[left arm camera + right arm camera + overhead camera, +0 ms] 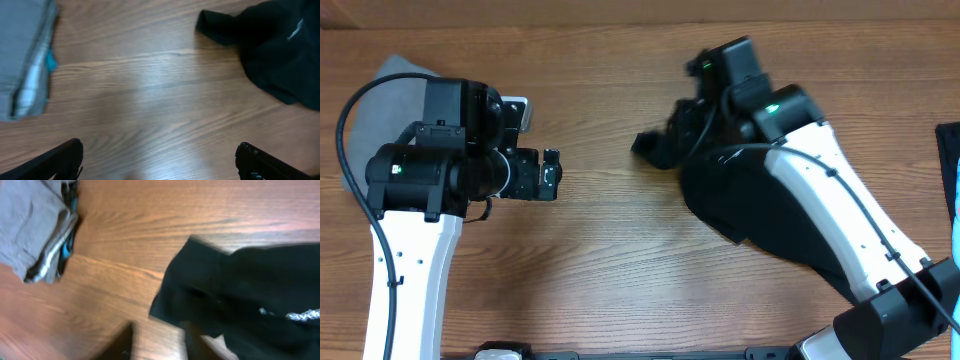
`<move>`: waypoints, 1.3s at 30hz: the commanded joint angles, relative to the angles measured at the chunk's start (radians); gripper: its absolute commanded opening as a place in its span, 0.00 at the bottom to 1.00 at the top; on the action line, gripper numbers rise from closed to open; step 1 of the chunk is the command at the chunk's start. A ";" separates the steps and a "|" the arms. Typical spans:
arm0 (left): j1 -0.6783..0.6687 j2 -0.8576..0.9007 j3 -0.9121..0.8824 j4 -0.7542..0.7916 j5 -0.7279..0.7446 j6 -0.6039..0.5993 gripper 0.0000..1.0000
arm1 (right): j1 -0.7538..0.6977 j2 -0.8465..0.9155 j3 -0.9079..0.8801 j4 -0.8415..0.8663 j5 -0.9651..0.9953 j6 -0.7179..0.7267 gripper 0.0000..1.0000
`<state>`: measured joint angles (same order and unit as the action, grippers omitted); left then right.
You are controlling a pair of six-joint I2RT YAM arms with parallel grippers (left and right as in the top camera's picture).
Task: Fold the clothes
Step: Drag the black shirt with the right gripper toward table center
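Observation:
The clothes (720, 205) are a black garment lying bunched on the wooden table, largely under my right arm, with one corner poking out to the left. White logo print shows on the clothes (250, 295). My right gripper (160, 342) hovers at the garment's near edge, jaws apart with bare wood between them; its right finger (197, 342) overlaps the black fabric. In the overhead view the right gripper (675, 140) sits over that left corner. My left gripper (160, 170) stands wide open over bare wood, apart from the clothes (280, 50); overhead, the left gripper (548, 175) is left of centre.
Folded light grey trousers (390, 80) lie at the back left, partly beneath my left arm, and also show as grey trousers (25, 55) and grey trousers (35, 225). A dark item with a blue edge (950, 160) lies at the table's right edge.

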<state>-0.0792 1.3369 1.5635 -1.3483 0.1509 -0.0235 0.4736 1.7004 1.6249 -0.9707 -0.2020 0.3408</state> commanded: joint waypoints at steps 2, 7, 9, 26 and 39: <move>-0.006 -0.017 0.032 -0.005 -0.061 0.006 1.00 | -0.018 -0.010 0.014 0.004 0.212 0.027 0.54; -0.006 -0.017 0.031 -0.005 -0.039 0.005 1.00 | -0.184 -0.006 0.014 0.023 0.224 0.038 0.58; -0.006 -0.017 0.031 -0.005 -0.016 0.005 1.00 | -0.274 0.006 0.014 0.022 0.223 0.038 0.60; -0.006 -0.017 0.031 0.018 0.054 0.000 1.00 | -0.580 0.370 0.009 0.113 0.006 -0.063 0.69; -0.006 -0.017 0.031 0.026 0.047 0.003 1.00 | -0.505 0.405 0.009 0.105 -0.375 -0.137 0.04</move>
<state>-0.0792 1.3357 1.5734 -1.3273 0.1978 -0.0238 -0.0887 2.1311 1.6249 -0.8680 -0.4007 0.2569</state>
